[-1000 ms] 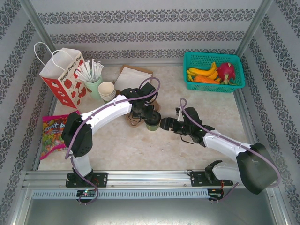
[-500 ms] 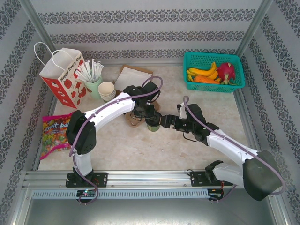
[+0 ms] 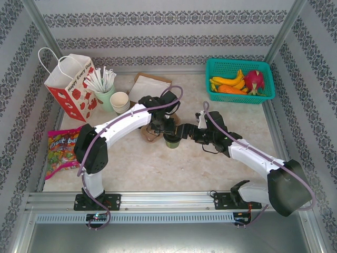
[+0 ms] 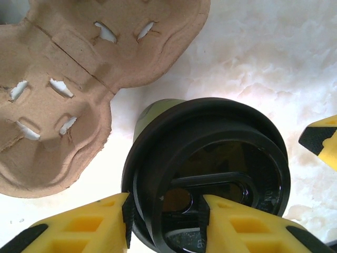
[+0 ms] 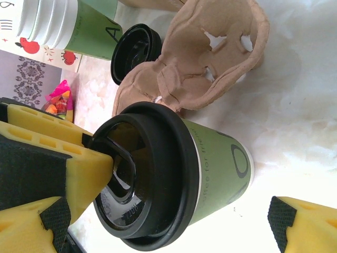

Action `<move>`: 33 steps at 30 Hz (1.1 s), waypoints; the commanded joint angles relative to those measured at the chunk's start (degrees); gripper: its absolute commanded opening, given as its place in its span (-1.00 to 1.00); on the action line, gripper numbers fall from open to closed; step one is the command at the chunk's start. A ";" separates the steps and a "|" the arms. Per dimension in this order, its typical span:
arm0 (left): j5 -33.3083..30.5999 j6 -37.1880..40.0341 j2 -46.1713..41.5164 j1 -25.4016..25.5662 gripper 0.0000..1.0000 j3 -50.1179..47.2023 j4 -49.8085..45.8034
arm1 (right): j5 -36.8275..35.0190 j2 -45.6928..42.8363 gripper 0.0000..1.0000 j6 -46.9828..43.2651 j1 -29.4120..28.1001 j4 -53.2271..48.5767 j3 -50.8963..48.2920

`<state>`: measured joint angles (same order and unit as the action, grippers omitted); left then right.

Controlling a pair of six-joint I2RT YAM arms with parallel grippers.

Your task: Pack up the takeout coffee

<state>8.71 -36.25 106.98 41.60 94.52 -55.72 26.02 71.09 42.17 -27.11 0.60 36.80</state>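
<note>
I work in a little test booth: metal rails hold wallpaper walls round my table.

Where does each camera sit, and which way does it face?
Top: above and behind, looking down at the table; left arm, right arm show.
Left wrist: over the cup, looking straight down; left fingers at bottom.
Right wrist: beside the cup, facing its side; right fingers in bottom corners.
All share the cup and carrier.
</note>
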 commanded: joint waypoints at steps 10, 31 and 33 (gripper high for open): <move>-8.95 -1.84 -12.82 -3.75 0.67 -8.59 4.33 | -4.14 2.10 0.96 -9.92 -4.77 -3.75 5.71; -6.72 -8.39 -8.20 -7.42 0.99 -17.68 6.97 | -19.53 12.03 0.96 -16.35 -12.88 -14.26 16.29; -6.36 -8.40 -8.02 -7.42 0.99 -17.86 7.15 | -19.05 12.61 0.96 -16.26 -13.10 -14.03 16.76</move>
<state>1.48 -43.77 97.93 34.26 77.36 -49.98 8.08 82.48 26.76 -39.53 -12.14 51.92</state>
